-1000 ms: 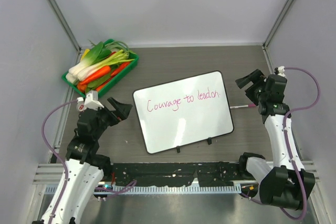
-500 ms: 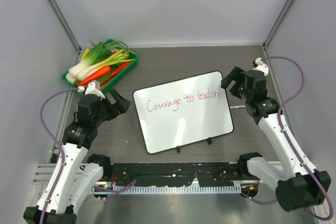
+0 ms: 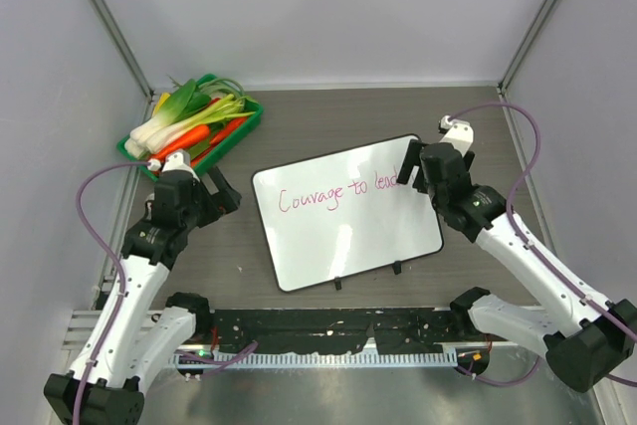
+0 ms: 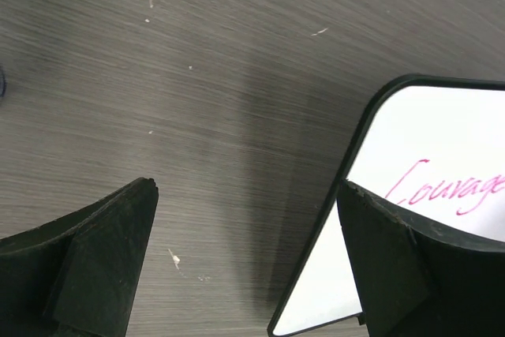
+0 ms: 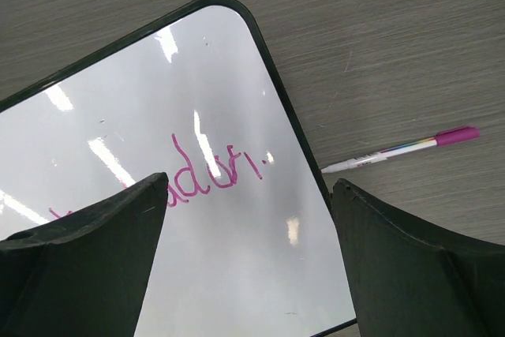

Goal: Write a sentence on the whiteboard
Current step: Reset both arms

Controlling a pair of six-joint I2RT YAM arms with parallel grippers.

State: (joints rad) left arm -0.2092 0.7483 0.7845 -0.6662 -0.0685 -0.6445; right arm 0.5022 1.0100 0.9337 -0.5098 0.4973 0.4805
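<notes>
While the right hand (image 3: 408, 175), open and empty, hangs over the far right corner of the whiteboard (image 3: 343, 241), the left hand (image 3: 224, 192), likewise open, flanks its left edge above the table (image 3: 328, 116).

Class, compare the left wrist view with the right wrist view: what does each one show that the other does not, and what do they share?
Only the left wrist view: the start of the sentence, "Courage", by a rounded corner of the whiteboard. Only the right wrist view: the sentence's last word, and a pen with a magenta cap lying on the table beside the board's edge. Both: the whiteboard, the grey wood-grain table, and an open, empty gripper: the left gripper in one, the right gripper in the other.
</notes>
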